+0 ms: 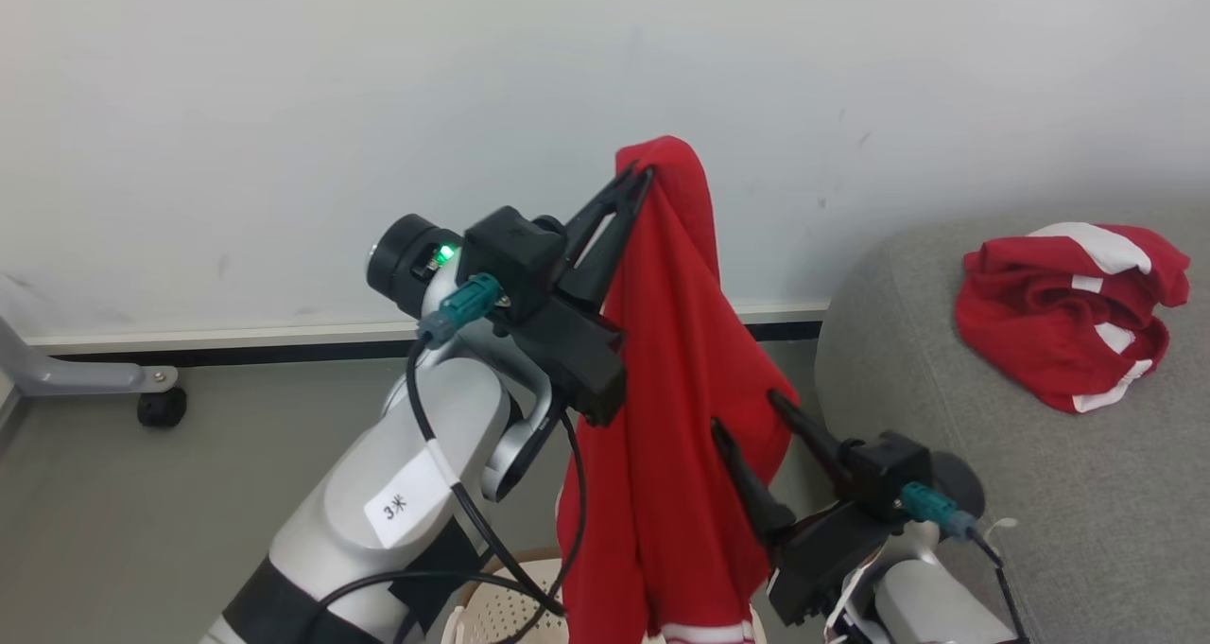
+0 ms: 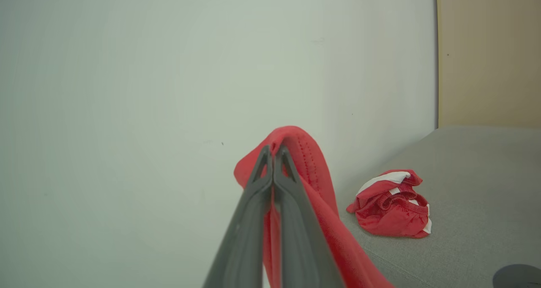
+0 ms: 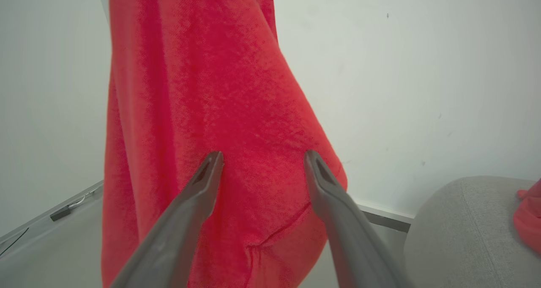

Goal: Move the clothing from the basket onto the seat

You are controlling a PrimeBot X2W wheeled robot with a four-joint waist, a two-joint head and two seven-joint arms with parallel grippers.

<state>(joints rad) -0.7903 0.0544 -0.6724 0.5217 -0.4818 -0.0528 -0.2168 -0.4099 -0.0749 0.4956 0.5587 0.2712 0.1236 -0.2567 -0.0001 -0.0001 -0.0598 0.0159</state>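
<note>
Above the basket, the left gripper is pinching a red garment high so it is hanging clear (the right gripper is gaping beside it), likely bound for the seat.

Head view looks down, wrist views close, all share hanging clothing

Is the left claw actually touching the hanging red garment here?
Touching. The left wrist view shows the left claw shut, its tips pinching a fold of the hanging red garment.
</note>
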